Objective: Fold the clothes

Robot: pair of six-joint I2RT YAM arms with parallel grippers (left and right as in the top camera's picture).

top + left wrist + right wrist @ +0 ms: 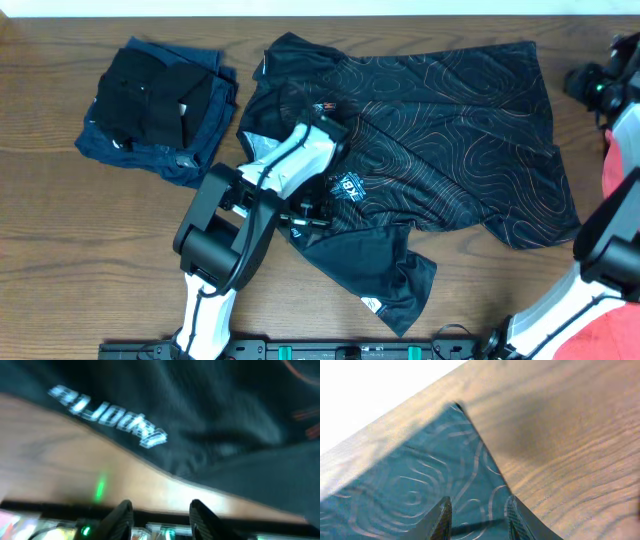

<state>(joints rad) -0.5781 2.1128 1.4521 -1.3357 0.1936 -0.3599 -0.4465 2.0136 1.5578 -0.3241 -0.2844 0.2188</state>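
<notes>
Left arm crooked over black shirt, right arm near its corner; both jaws parted, empty.

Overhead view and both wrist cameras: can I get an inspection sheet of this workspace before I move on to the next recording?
Surface: wooden table, brown grain.
Job's things: black shirt spread out mid-table, rumpled near the left arm; stack of dark folded clothes at the far left; red cloth at the right edge, partly out of frame.
Clutter: nothing seen.
Grippers: left gripper open, low by the shirt's edge near the white lettering; right gripper open over a corner of the shirt.
Cables: thin dark loops, likely cables, by the black rail at the front edge.
Surroundings: white strip beyond the far edge.
</notes>
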